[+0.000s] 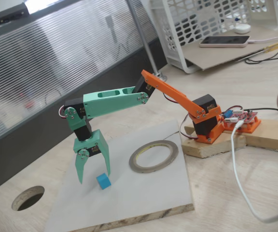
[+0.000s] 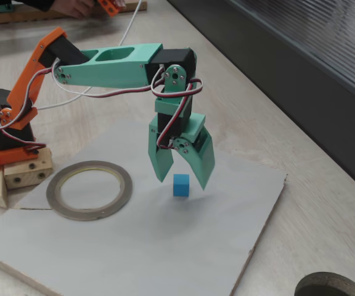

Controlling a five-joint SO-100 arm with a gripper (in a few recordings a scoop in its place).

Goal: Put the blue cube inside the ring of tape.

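Claw [image 2: 182, 177] hangs with jaws spread wide just above the blue cube [image 2: 181, 185], which sits on the grey board [image 2: 165, 246]; ring of tape [image 2: 89, 190] lies flat at the cube's nine o'clock, well apart

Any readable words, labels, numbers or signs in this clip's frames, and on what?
None can be read. The blue cube, ring of tape and green gripper bear no markings. The red circuit board by the arm's base has print too small to read.
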